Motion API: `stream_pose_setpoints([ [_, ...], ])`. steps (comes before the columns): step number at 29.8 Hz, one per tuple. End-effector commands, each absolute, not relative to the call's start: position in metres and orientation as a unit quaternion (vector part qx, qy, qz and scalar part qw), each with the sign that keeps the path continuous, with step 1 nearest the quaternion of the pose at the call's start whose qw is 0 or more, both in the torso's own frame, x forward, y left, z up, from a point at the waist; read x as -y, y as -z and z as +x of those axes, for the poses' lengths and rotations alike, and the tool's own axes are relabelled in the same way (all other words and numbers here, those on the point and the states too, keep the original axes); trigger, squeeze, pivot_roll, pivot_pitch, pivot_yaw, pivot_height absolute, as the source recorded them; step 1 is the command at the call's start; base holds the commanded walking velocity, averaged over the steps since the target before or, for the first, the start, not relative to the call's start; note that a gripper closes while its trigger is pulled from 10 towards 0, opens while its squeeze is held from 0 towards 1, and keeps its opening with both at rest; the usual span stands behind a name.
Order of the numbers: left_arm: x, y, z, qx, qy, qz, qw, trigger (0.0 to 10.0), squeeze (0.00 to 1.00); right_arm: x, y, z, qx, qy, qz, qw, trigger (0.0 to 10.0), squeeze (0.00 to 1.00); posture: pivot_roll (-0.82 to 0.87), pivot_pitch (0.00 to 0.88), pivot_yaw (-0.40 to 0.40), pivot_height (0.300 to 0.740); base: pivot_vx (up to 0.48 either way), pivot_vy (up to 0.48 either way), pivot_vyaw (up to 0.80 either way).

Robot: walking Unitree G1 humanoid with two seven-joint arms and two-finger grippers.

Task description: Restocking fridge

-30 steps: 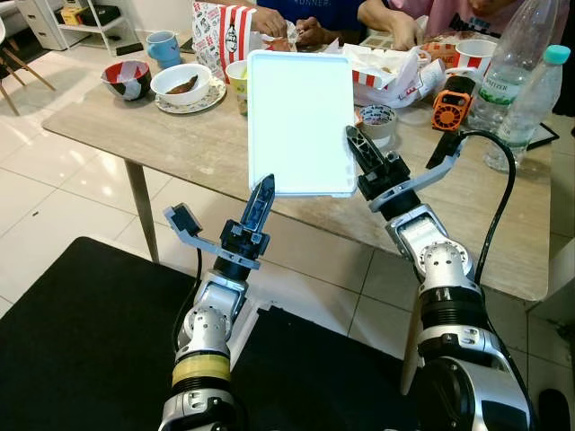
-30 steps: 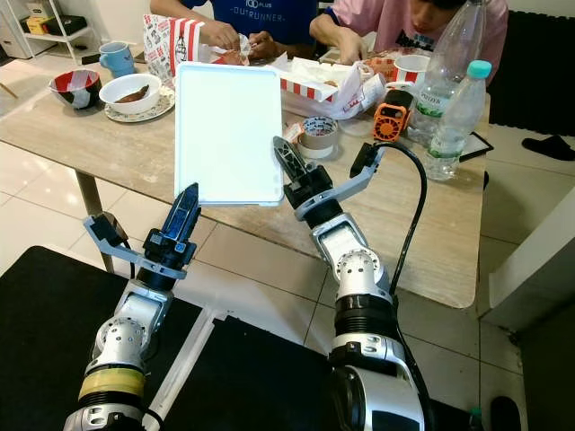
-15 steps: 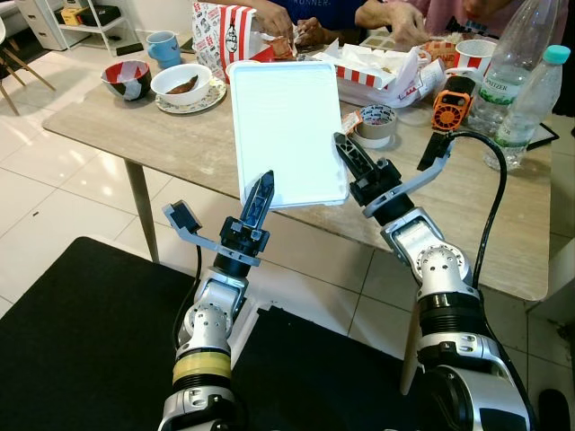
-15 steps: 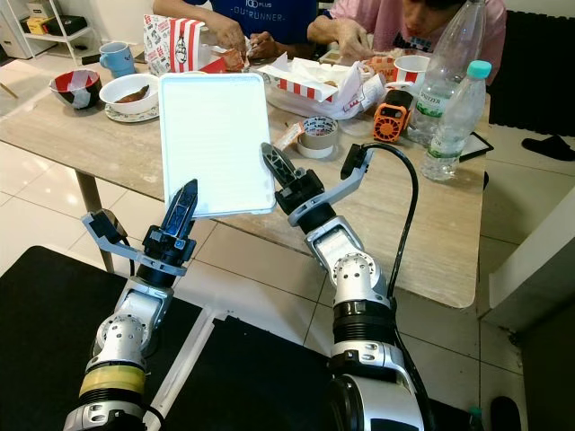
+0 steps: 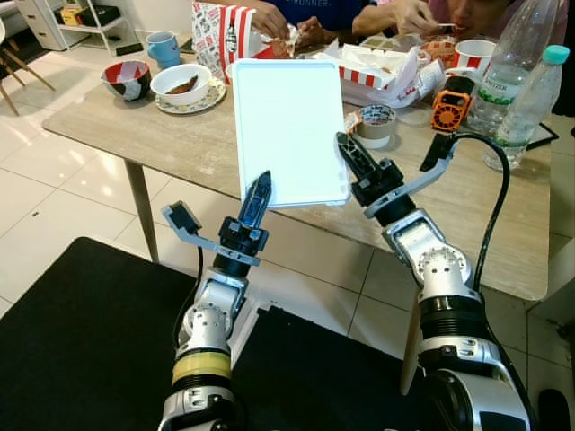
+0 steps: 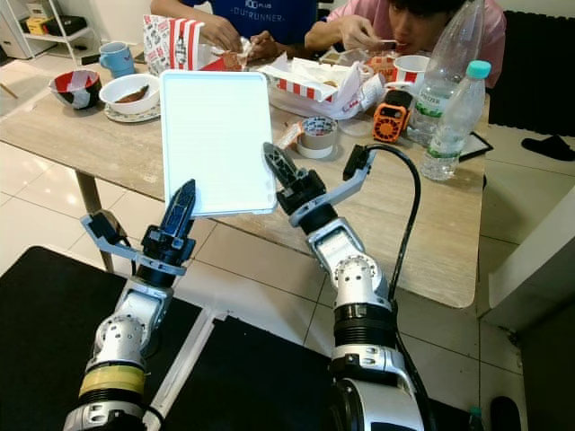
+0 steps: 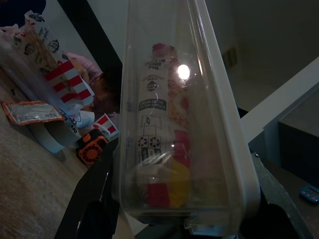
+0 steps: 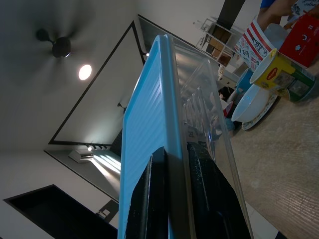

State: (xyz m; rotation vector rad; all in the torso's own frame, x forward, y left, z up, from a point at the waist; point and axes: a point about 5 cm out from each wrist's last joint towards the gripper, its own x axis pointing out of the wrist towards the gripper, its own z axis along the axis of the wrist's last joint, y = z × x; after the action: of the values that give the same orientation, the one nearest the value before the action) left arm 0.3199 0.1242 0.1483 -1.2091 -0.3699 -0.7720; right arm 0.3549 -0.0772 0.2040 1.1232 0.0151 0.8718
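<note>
You can read "PLUS" over "OUTRUNNER" on the blue shirt (image 6: 274,11) behind the worktop (image 6: 431,224); print on the bottles and food boxes stays too small to read.

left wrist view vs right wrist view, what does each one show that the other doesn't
Left wrist view: through the clear box you see packets inside, plus a tape roll and an orange gadget on the table. Right wrist view: the right hand pinching the box's blue lid edge, a ceiling fan, a white bowl and a yellow cup. Both: the box held on edge, the wooden table and a red striped bucket.
</note>
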Motion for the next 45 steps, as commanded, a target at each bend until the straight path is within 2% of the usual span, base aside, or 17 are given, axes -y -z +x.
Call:
stream_pose_setpoints([
  [1, -0.126, -0.148, 0.318, 0.174, 0.353, -0.551, 0.736, 0.0, 0.00, 0.050, -0.198, 0.344, -0.017, -0.419, 0.550, 0.723, 0.0, 0.00, 0.04, 0.090, 0.079, 0.740, 0.000, 0.000, 0.00],
  [7, -0.127, -0.148, 0.318, 0.174, 0.354, -0.551, 0.736, 0.0, 0.00, 0.050, -0.197, 0.343, -0.019, -0.418, 0.548, 0.724, 0.3, 0.00, 0.04, 0.089, 0.078, 0.740, 0.000, 0.000, 0.00],
  [8, -0.128, -0.148, 0.318, 0.175, 0.353, -0.551, 0.736, 0.0, 0.00, 0.051, -0.196, 0.343, -0.010, -0.414, 0.535, 0.736, 10.0, 0.00, 0.03, 0.082, 0.075, 0.740, 0.000, 0.000, 0.00],
  [14, -0.129, -0.148, 0.318, 0.176, 0.352, -0.550, 0.737, 0.0, 0.00, 0.054, -0.194, 0.343, 0.002, -0.412, 0.524, 0.745, 10.0, 0.02, 0.03, 0.082, 0.075, 0.740, 0.000, 0.000, 0.00],
  [15, -0.130, -0.148, 0.318, 0.176, 0.349, -0.549, 0.739, 0.0, 0.00, 0.058, -0.191, 0.344, 0.013, -0.406, 0.521, 0.751, 10.0, 1.00, 0.04, 0.081, 0.074, 0.740, 0.000, 0.000, 0.00],
  [19, -0.133, -0.146, 0.318, 0.177, 0.345, -0.549, 0.741, 0.0, 0.00, 0.063, -0.188, 0.343, 0.023, -0.404, 0.522, 0.751, 10.0, 1.00, 0.04, 0.081, 0.074, 0.740, 0.000, 0.000, 0.00],
  [22, -0.143, -0.140, 0.315, 0.175, 0.329, -0.544, 0.752, 0.0, 0.00, 0.081, -0.185, 0.336, 0.044, -0.415, 0.526, 0.741, 10.0, 1.00, 0.04, 0.082, 0.075, 0.740, 0.000, 0.000, 0.00],
  [27, -0.154, -0.134, 0.312, 0.171, 0.318, -0.534, 0.764, 0.0, 0.00, 0.095, -0.178, 0.330, 0.048, -0.424, 0.514, 0.744, 10.0, 1.00, 0.04, 0.081, 0.076, 0.740, 0.000, 0.000, 0.00],
  [28, -0.161, -0.131, 0.310, 0.169, 0.313, -0.530, 0.769, 0.0, 0.00, 0.100, -0.171, 0.326, 0.045, -0.432, 0.498, 0.751, 10.0, 0.78, 0.04, 0.082, 0.077, 0.740, 0.000, 0.000, 0.00],
  [31, -0.166, -0.129, 0.308, 0.168, 0.310, -0.528, 0.773, 0.0, 0.00, 0.102, -0.166, 0.322, 0.043, -0.438, 0.485, 0.755, 10.0, 0.78, 0.04, 0.082, 0.077, 0.740, 0.000, 0.000, 0.00],
  [32, -0.176, -0.127, 0.305, 0.171, 0.303, -0.523, 0.778, 0.0, 0.00, 0.104, -0.161, 0.310, 0.042, -0.476, 0.465, 0.746, 10.0, 0.00, 0.04, 0.082, 0.077, 0.740, 0.000, 0.000, 0.00],
  [34, -0.193, -0.125, 0.297, 0.173, 0.306, -0.509, 0.786, 0.0, 0.00, 0.102, -0.148, 0.287, 0.022, -0.538, 0.439, 0.719, 10.0, 0.00, 0.04, 0.084, 0.080, 0.740, 0.000, 0.000, 0.00],
  [36, -0.198, -0.125, 0.294, 0.173, 0.309, -0.504, 0.788, 0.0, 0.00, 0.102, -0.143, 0.280, 0.012, -0.554, 0.434, 0.711, 10.0, 0.00, 0.04, 0.084, 0.080, 0.740, 0.000, 0.000, 0.00],
  [41, -0.208, -0.122, 0.286, 0.162, 0.329, -0.484, 0.795, 0.0, 0.00, 0.096, -0.121, 0.271, -0.036, -0.568, 0.397, 0.721, 10.0, 0.00, 0.03, 0.085, 0.082, 0.740, 0.000, 0.000, 0.00],
  [42, -0.213, -0.121, 0.281, 0.155, 0.339, -0.473, 0.798, 0.0, 0.00, 0.093, -0.108, 0.265, -0.068, -0.578, 0.366, 0.726, 10.0, 0.00, 0.03, 0.085, 0.082, 0.740, 0.000, 0.000, 0.00],
  [44, -0.213, -0.121, 0.281, 0.155, 0.339, -0.473, 0.798, 0.0, 0.00, 0.093, -0.108, 0.265, -0.068, -0.578, 0.366, 0.726, 10.0, 0.00, 0.03, 0.085, 0.082, 0.740, 0.000, 0.000, 0.00],
  [45, -0.223, -0.122, 0.274, 0.146, 0.357, -0.456, 0.802, 0.0, 0.00, 0.090, -0.088, 0.259, -0.117, -0.580, 0.330, 0.736, 10.0, 0.00, 0.04, 0.086, 0.083, 0.740, 0.000, 0.000, 0.00],
])
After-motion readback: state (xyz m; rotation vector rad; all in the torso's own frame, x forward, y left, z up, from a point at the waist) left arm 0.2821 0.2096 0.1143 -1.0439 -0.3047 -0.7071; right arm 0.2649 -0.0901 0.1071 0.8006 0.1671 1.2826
